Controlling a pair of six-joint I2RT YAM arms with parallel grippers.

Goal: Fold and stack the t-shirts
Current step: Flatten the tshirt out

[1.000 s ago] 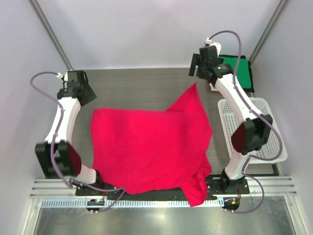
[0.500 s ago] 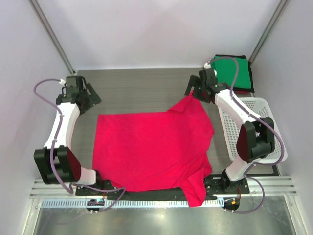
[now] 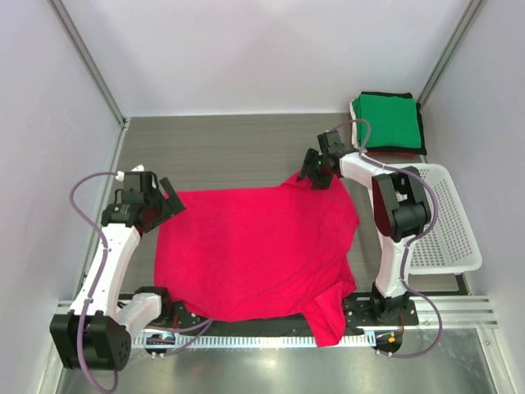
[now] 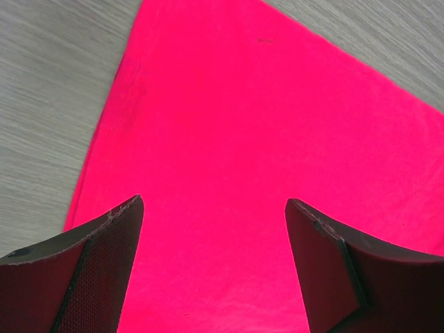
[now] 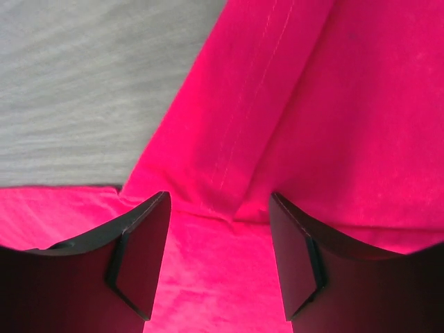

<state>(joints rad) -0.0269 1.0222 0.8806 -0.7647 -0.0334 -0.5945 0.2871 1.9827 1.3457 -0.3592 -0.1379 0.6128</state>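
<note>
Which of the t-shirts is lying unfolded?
The bright red-pink t-shirt, spread flat across the middle of the table. The rest are folded squares stacked at the far right corner, with a green t-shirt on top.

red-pink t-shirt spread flat at centre, folded green-topped stack far right corner

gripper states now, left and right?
Left gripper: open, above the red shirt, holding nothing.
Right gripper: open over a fold of it, not clamped.
</note>
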